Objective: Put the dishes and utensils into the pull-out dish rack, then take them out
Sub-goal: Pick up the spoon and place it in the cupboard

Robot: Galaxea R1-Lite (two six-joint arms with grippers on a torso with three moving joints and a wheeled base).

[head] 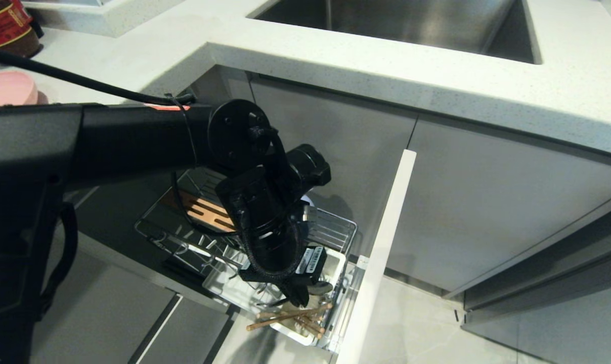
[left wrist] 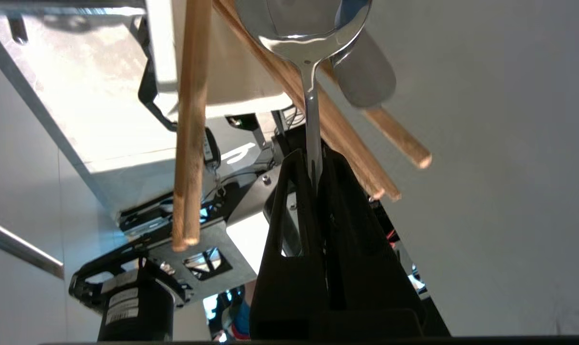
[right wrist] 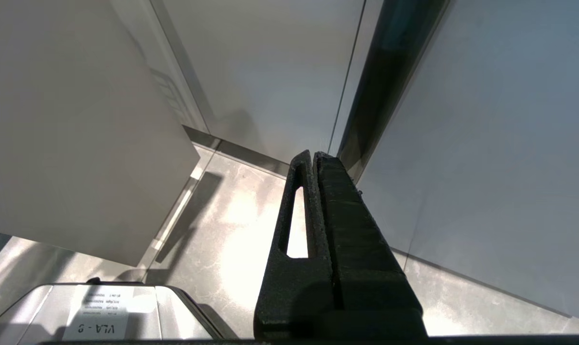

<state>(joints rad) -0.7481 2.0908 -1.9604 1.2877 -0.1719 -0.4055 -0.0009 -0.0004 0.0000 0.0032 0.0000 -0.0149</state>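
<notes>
- The white plastic cutlery cup (head: pixel 331 263) of the chrome-wire pull-out dish rack (head: pixel 336 230) holds round wooden chopsticks (head: pixel 285 317), leaning out just beside the left tool (head: pixel 299 297).
- The left tool (left wrist: pixel 313 167) is pinched tight on the slim, shiny spoon (left wrist: pixel 311 115) handle, above that cup.
- The right tool (right wrist: pixel 313 160) hangs closed and empty over the floor (right wrist: pixel 232 230).

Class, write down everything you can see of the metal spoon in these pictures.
The spoon is slim, polished silver metal with a mirror-like oval bowl and a long narrow handle. In the left wrist view the left gripper is shut on the handle, its black fingers pinching it. Wooden chopsticks cross beside and behind it. In the head view it sits at the white cutlery cup of the dish rack, mostly hidden by the arm.
</notes>
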